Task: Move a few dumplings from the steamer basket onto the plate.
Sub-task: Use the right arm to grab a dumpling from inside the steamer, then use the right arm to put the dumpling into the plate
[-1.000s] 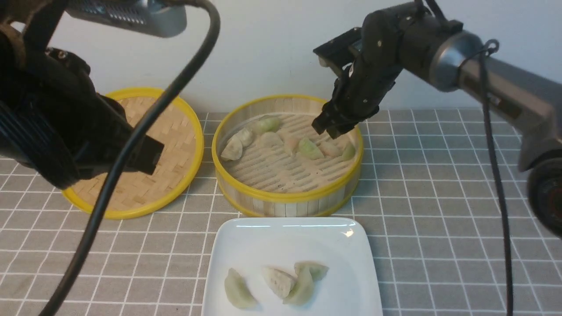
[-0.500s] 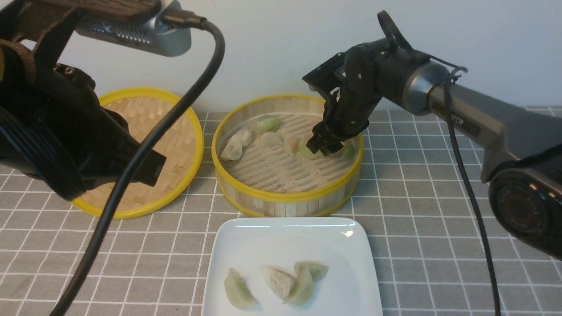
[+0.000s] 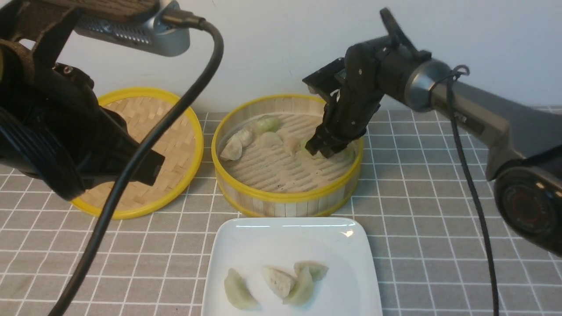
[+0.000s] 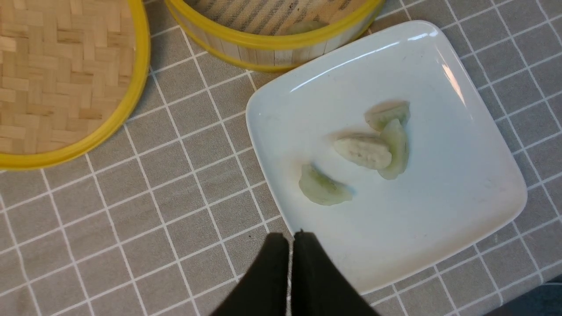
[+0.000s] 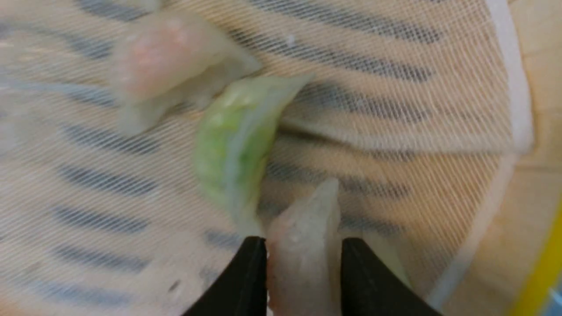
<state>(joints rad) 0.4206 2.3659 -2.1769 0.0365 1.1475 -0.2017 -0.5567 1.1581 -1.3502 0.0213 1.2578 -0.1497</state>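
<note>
Picking one more piece is the step in hand, I'd say. From the front, the right gripper (image 3: 321, 149) is down inside the steamer basket (image 3: 287, 198), towards its far right, among the dumplings (image 3: 239, 147) on its floor. Four lie on the plate (image 3: 246, 250), which sits just in front of the basket. The left gripper (image 3: 151, 169) shows off to the left, in front of the lid (image 3: 145, 127).

From the left wrist, that gripper's jaws are pressed together with nothing between them, poised above the checked cloth (image 4: 131, 219) right at the plate's edge.

From the right wrist, the two black fingertips (image 5: 246, 281) stand partly apart, with a pale dumpling (image 5: 303, 245) filling the gap and touching both. A green dumpling (image 5: 237, 145) lies against it. The grip looks made, though I cannot tell how firm it is. Next, to my eye, comes a straight lift clear of the wall without dragging the green one along, then a carry to a bare part of the plate.
</note>
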